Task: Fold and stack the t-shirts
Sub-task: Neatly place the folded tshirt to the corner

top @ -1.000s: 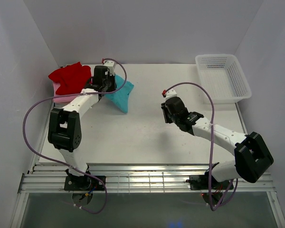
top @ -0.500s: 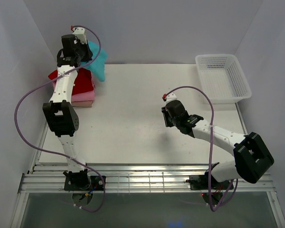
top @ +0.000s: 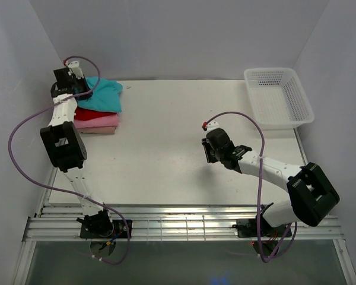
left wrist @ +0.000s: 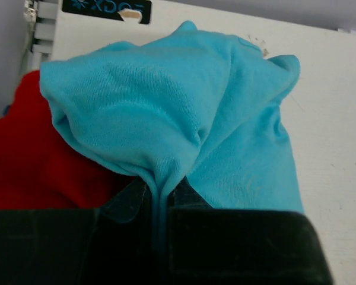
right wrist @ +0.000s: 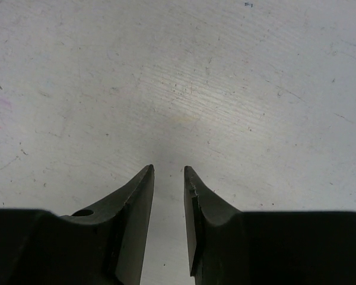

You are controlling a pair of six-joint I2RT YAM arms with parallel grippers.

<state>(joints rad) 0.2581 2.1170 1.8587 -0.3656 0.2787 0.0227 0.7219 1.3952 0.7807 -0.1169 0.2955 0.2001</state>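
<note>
The teal t-shirt (top: 104, 92) lies bunched on top of the stack at the table's far left. Below it are the red t-shirt (top: 95, 114), the pink t-shirt (top: 101, 122) and a thin beige edge (top: 98, 130). My left gripper (top: 77, 89) is shut on a pinched fold of the teal t-shirt (left wrist: 184, 119), with the red t-shirt (left wrist: 29, 160) beside it in the left wrist view. My right gripper (top: 212, 155) hovers over bare table near the middle; its jaws (right wrist: 169, 172) stand a small gap apart with nothing between them.
A white mesh basket (top: 279, 98) stands at the far right corner. White walls enclose the table on the left, back and right. The stack sits close to the left wall.
My left arm has swung the teal t-shirt from the right of the stack across onto the stack. My right arm has barely shifted.
</note>
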